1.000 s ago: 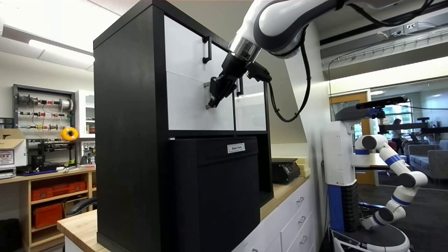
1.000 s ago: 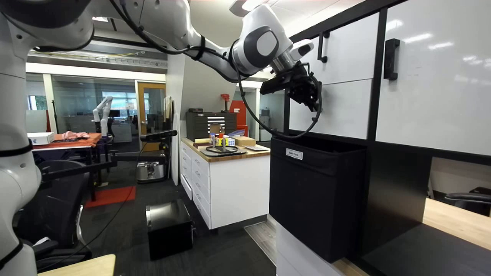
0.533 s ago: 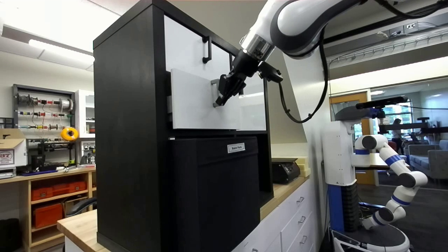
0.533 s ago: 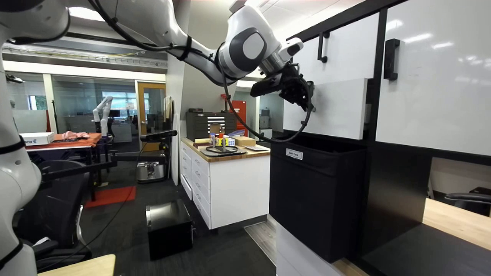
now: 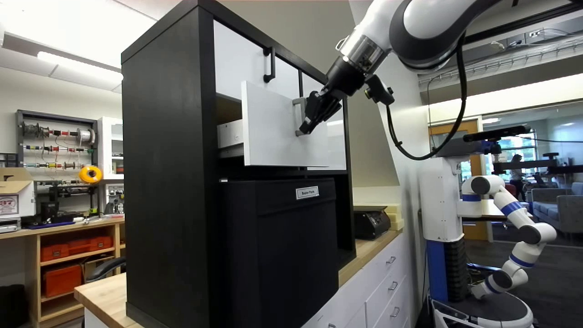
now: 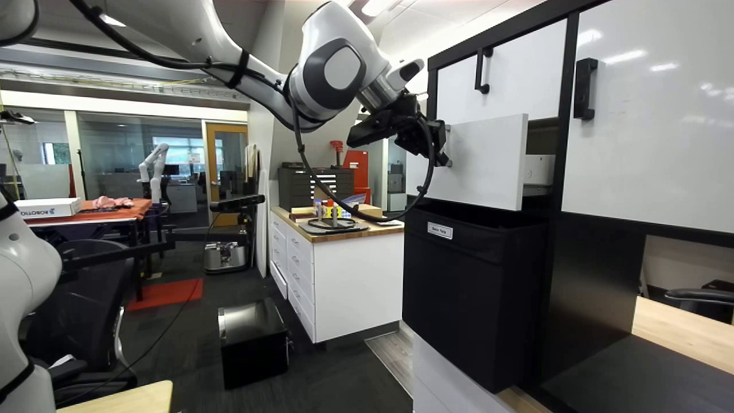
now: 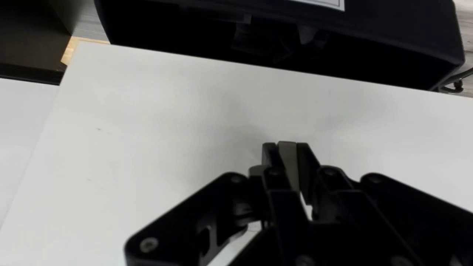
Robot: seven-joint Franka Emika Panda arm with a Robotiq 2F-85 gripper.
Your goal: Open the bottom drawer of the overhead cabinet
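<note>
Exterior view, from the left: orange-red boxy cases [image 5: 63, 279] sit on pale wooden shelves [image 5: 33, 273]. Next stands the overhead cabinet [image 5: 164, 159], a large black box with white fronts; its bottom drawer [image 5: 268, 130], wide and white-fronted, juts partway out, showing a white side wall [image 5: 231, 134], just above a black open-topped bin [image 5: 296, 241]. At the middle of the drawer front is a small vertical grey metal handle [image 5: 299, 101], where the black two-fingered gripper [image 5: 306, 126] of a white-and-grey robot arm [image 5: 426, 27] has its tips. Farther right stands a white robot [image 5: 439, 200] with a blue-banded arm. Wrist view: two black fingers [image 7: 271, 157] stand narrow, with the handle's bar held between them.
</note>
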